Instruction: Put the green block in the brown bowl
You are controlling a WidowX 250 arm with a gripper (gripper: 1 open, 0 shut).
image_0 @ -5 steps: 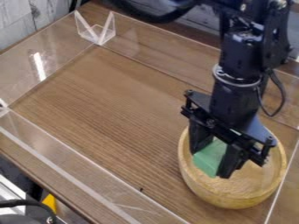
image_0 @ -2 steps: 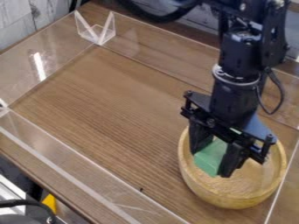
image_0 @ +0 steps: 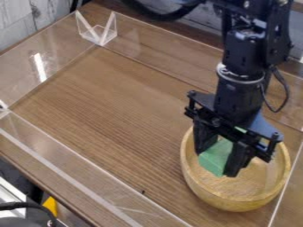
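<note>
The brown bowl (image_0: 205, 183) sits at the lower right of the wooden table. Directly above its inside hangs my black gripper (image_0: 225, 162), its fingers pointing down into the bowl and shut on the green block (image_0: 217, 158). The block shows as a bright green bar between the fingers, its lower end close to the bowl's floor; whether it touches the floor I cannot tell. The black arm rises from the gripper toward the top right.
A clear acrylic wall (image_0: 71, 182) runs along the table's left and front edges. A small clear stand (image_0: 97, 28) sits at the far left corner. A black cable (image_0: 284, 93) hangs beside the arm at the right.
The gripper with the green block has shifted very slightly to the right over the bowl. Its grip stays the same.
</note>
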